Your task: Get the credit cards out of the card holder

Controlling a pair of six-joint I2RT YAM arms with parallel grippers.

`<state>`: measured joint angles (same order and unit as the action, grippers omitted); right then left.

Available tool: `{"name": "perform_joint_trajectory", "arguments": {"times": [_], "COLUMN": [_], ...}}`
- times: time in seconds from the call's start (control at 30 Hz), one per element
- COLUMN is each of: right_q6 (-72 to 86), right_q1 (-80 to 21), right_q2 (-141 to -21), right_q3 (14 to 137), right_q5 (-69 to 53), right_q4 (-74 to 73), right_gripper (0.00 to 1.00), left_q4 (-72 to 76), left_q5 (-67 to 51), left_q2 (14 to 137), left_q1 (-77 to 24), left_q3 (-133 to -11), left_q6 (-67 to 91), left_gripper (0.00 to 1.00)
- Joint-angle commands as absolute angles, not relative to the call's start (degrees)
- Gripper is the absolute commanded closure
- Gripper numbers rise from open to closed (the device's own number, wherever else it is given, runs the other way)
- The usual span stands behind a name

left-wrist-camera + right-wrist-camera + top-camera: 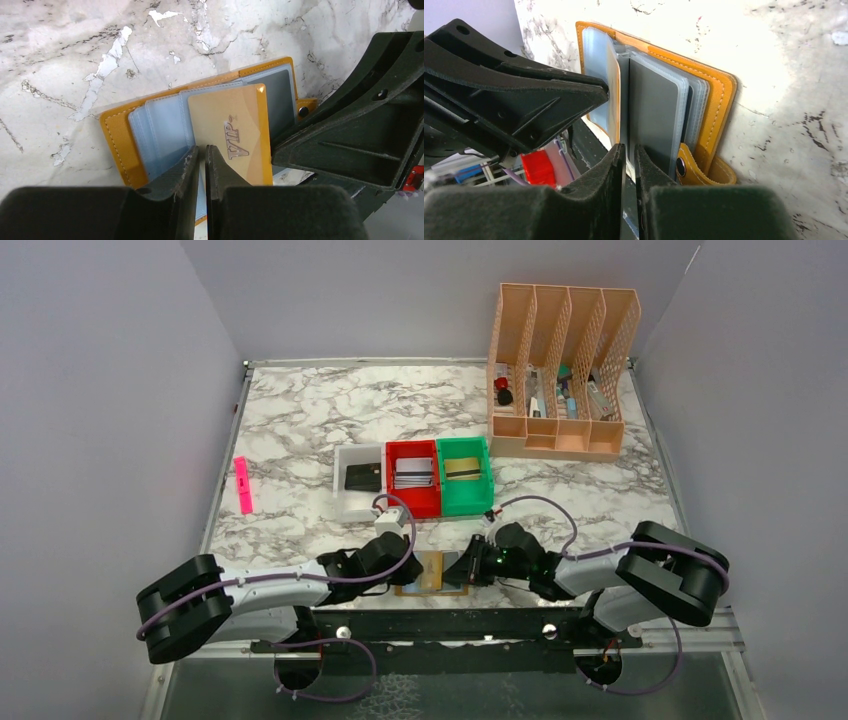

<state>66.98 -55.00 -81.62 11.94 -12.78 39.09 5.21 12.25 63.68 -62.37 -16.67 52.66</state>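
The card holder [432, 573] lies open near the table's front edge, tan-orange with pale blue sleeves [160, 130] and a snap tab [696, 170]. A gold "VIP" card [235, 125] sticks partway out of a sleeve. My left gripper [202, 150] is shut on the card's near edge. My right gripper [630, 148] is shut on a grey-blue sleeve page [654, 110] of the holder [719, 95]. From above, both grippers meet over the holder, left [405, 565] and right [470, 565]. The card shows edge-on in the right wrist view [614, 100].
Behind the holder stand a white bin [345, 502] with a dark card, a red bin [413, 502] with cards and a green bin [465, 502] with a card. A peach desk organizer [562, 370] stands at the back right. A pink object [243, 485] lies at the left.
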Motion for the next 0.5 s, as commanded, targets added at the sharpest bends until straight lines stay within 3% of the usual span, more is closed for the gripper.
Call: {"name": "perform_joint_trajectory", "arguments": {"times": [0.0,0.1,0.23,0.47], "right_q6": [65.8,66.9,67.7,67.5], "right_q1": [-54.6,-54.5,-54.5,-54.4], "right_q2": [-82.7,-85.4,-88.1,-88.7], "right_q3": [12.0,12.3,12.5,11.8], "right_q5": [-13.7,-14.8,-15.0,-14.5], "right_q4": [39.2,42.8,45.7,46.2], "right_gripper": [0.78,0.69,0.66,0.95], "left_q4": [0.3,0.6,0.6,0.4], "left_q5": [12.9,12.7,12.6,12.9], "left_q2": [66.2,66.7,66.7,65.7], "left_q1": [-62.7,-62.8,-62.8,-62.9], "left_q3": [-16.1,-16.3,-16.2,-15.7], "left_q6": [51.6,51.5,51.6,51.8], "left_gripper": [0.85,0.85,0.86,0.86]}}
